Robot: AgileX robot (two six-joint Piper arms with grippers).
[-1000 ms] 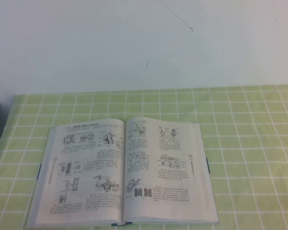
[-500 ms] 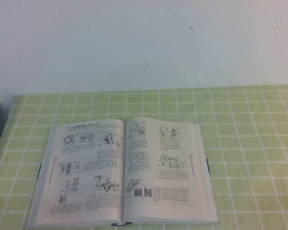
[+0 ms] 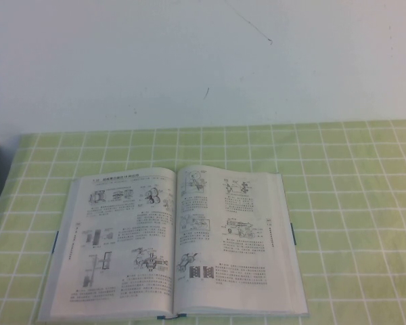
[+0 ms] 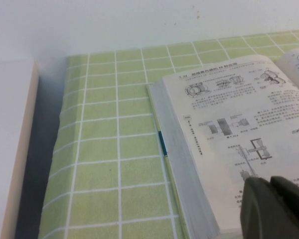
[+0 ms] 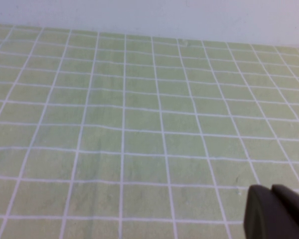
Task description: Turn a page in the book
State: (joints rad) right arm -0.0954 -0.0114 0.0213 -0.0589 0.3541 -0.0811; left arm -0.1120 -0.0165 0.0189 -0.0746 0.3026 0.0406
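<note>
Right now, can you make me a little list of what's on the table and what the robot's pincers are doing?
book: large thick white-paged technical book, lying open and flat, thin blue cover edge showing
pages: both flat, none lifted, printed with black machine drawings
table cover: green cloth with white grid lines
left pincer: shut, in front of the book's near left corner
right pincer: shut, above bare cloth, holding nothing
page turn: not started
</note>
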